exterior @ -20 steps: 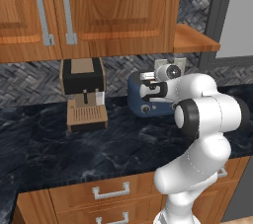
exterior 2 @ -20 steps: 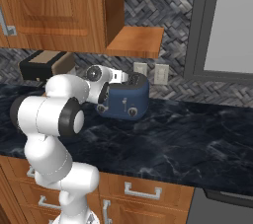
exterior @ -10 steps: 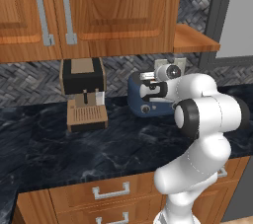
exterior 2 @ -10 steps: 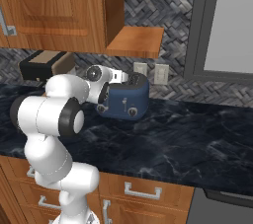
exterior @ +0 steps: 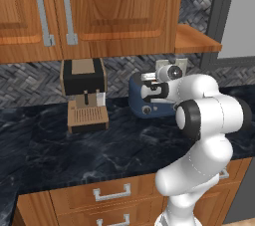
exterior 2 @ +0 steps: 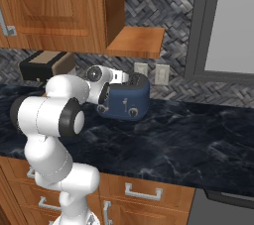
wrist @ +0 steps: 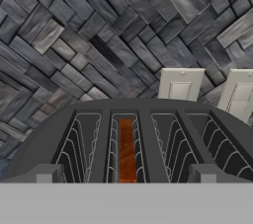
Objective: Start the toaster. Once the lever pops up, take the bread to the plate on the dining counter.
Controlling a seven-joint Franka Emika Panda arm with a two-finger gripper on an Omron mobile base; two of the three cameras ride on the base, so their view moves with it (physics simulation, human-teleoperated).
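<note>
The dark-blue toaster [exterior: 149,101] stands on the black counter against the wall, with its knobs showing in the right base view [exterior 2: 128,101]. My gripper [exterior: 149,90] is at the toaster's front. In the hand view the toaster's top slots [wrist: 89,139] lie just ahead. The gripper [wrist: 126,174] is open, its two tips far apart at either side. A narrow orange-brown strip [wrist: 126,149] sits in the middle slot; I cannot tell whether it is the bread's edge. The plate and the dining counter are out of view.
A black-and-tan coffee machine [exterior: 83,95] stands left of the toaster. Wooden cabinets [exterior: 99,11] and a small shelf [exterior 2: 136,40] hang overhead. Two wall outlets [exterior 2: 149,73] sit behind the toaster. A grey framed panel [exterior 2: 223,26] rises at the right. Drawers [exterior: 112,192] run below the counter.
</note>
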